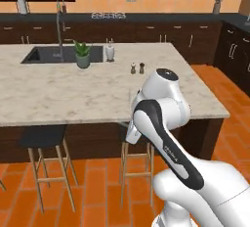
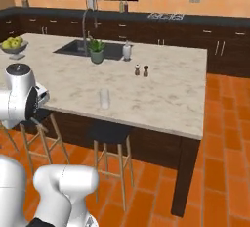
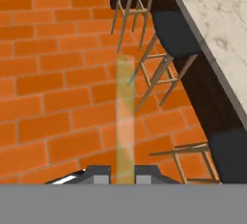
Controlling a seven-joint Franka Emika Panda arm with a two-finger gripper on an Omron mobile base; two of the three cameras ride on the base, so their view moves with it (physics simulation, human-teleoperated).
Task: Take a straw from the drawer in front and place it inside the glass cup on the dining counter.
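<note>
Tan straw (image 3: 125, 121) pinched in claw (image 3: 124, 178) (over brick floor (image 3: 53, 97)).

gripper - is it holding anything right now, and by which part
Yes: the gripper is shut on the straw, pinching its lower end between the fingertips; the rest sticks out ahead over the brick floor.

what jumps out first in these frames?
The straw rises tan and translucent from the shut gripper, over orange brick floor. The beige marble dining counter spans both base views, the clear glass cup standing near its front edge, with the white arm large in front.
</note>
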